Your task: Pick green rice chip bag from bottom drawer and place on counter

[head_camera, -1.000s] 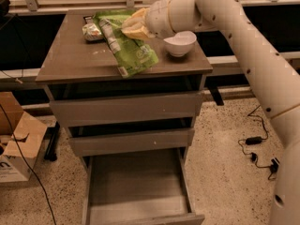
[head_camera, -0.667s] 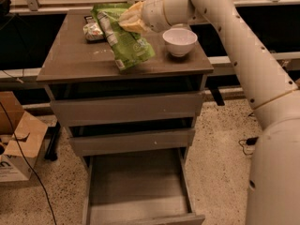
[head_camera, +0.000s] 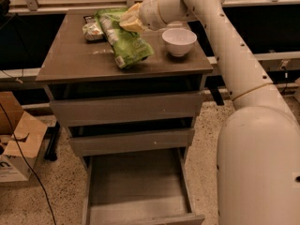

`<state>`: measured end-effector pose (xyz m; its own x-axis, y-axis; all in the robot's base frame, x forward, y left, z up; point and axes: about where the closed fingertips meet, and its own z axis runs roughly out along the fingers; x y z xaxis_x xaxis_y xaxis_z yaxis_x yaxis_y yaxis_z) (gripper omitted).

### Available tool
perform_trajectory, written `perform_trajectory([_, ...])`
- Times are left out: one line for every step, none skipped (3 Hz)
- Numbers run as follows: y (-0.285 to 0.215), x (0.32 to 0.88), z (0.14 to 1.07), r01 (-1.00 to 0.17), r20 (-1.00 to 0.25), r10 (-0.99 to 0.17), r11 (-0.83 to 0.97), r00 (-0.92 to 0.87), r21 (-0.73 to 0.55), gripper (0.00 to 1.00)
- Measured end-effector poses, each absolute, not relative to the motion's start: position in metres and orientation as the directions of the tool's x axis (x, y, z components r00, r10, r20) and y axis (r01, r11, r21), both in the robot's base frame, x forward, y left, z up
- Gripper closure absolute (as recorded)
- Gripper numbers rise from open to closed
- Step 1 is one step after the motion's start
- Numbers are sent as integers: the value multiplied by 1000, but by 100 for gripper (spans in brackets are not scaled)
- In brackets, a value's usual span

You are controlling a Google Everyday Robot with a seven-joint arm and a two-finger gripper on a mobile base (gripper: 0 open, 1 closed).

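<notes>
the bright lime-green crinkly snack bag (head_camera: 129, 48) lay aslant on the glossy grey-brown table (head_camera: 75, 62) that topped the drawer cabinet, its lower end flat on the surface; its upper end met the robot's pale yellowish gripper (head_camera: 130, 21), which sat at the bag's top edge near the back of the table; whether it was clamped on the bag or open, i could not tell; the bag looked light, soft and slick, likely to crumple and slide, its contents brittle, so a pinch on a crimped end seam would suit better than a squeeze on the puffed middle; the round white bowl (head_camera: 179, 41) near it showed nothing inside; the deep grey-brown bottom drawer (head_camera: 136, 191) stood pulled out, nothing visible in it; a small pale rolled packet (head_camera: 93, 31) lay just beside the bag.
</notes>
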<state>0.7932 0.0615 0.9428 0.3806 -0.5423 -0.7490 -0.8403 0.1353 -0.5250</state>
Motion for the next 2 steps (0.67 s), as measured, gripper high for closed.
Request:
perform_trajectory([62,793,943,-840,-749,-542,135,381,-525,50])
perform_trajectory([62,793,943,-840,-749,-542,135,381,-525,19])
